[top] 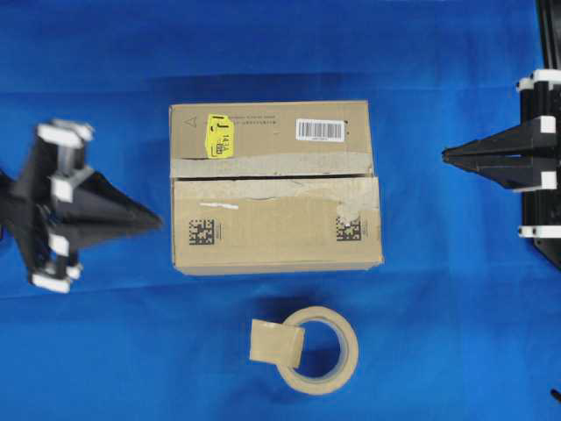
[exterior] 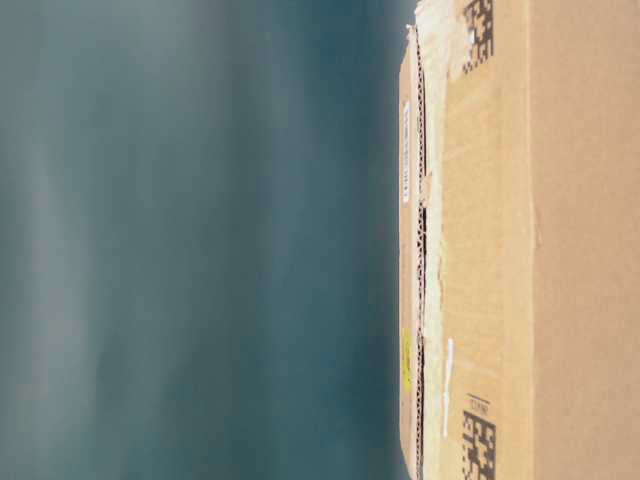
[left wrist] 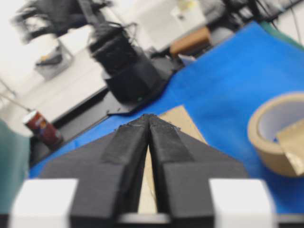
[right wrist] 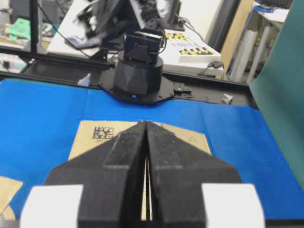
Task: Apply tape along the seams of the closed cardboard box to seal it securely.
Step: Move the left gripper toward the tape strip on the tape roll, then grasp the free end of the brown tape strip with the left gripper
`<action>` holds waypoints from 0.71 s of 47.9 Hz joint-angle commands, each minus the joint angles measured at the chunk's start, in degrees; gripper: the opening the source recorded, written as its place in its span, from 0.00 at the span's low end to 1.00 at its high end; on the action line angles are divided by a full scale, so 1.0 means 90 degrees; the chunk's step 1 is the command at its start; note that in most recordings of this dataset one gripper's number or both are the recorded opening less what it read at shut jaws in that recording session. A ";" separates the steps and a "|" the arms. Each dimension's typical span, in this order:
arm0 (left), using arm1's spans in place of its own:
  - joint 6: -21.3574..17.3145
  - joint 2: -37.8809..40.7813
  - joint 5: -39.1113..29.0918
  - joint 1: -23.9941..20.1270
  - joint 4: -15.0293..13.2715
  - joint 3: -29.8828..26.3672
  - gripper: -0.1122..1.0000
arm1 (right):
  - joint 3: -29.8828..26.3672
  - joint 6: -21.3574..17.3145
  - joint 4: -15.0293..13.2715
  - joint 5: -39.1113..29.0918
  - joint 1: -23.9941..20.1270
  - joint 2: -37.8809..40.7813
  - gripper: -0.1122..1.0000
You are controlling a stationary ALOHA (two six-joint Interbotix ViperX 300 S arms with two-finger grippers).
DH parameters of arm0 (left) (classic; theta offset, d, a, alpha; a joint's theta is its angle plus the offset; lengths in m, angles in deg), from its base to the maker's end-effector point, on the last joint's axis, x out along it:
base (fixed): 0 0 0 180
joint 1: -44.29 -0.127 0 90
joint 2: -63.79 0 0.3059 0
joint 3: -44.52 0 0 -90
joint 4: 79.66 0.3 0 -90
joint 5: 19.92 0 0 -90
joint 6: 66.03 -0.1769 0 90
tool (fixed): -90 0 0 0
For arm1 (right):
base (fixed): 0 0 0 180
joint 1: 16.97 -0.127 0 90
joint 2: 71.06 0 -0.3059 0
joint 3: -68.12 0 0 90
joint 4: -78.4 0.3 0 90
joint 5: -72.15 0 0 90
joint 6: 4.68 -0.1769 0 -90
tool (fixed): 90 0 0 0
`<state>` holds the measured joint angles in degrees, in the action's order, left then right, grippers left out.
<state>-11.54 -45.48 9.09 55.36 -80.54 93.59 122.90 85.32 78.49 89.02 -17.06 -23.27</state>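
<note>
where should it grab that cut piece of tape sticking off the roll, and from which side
Probably by the free flap of the tape, at its outer left edge, coming from the left of the overhead view. The piece hangs off the left rim of the tape roll, so its right end is stuck to the ring while the left part stands clear of it. The left gripper is nearest; its jaws would need to open first.
</note>
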 commanded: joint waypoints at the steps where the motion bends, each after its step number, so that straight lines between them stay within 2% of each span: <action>1: -0.0361 0.0391 -0.0029 0.0195 0.0000 -0.0342 0.20 | -0.0195 0.0010 0.0010 0.0068 0.0010 0.0029 0.09; 6: -0.1133 0.0889 -0.0322 0.0469 0.0000 -0.0566 0.45 | -0.0205 0.0020 0.0000 0.0068 0.0020 0.0029 0.09; 12: -0.2441 0.1523 -0.0498 0.0713 0.0000 -0.0850 0.78 | -0.0215 0.0029 0.0000 0.0068 0.0020 0.0029 0.09; 14: -0.2803 0.1738 -0.0508 0.0801 -0.0020 -0.0957 0.79 | -0.0215 0.0029 0.0000 0.0068 0.0020 0.0029 0.09; 17: -0.3232 0.2080 -0.0518 0.0947 -0.0039 -0.1143 0.73 | -0.0225 0.0029 0.0000 0.0068 0.0020 0.0029 0.09; 20: -0.3535 0.2432 -0.0527 0.1064 -0.0068 -0.1357 0.71 | -0.0215 0.0029 0.0000 0.0059 0.0020 0.0029 0.09; 34: -0.4121 0.4072 -0.0488 0.1230 -0.0068 -0.2197 0.73 | -0.0215 0.0049 -0.0020 0.0010 0.0020 0.0029 0.09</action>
<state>-47.84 -10.76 4.25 66.17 -81.07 76.19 122.55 85.76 78.49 89.02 -16.97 -23.18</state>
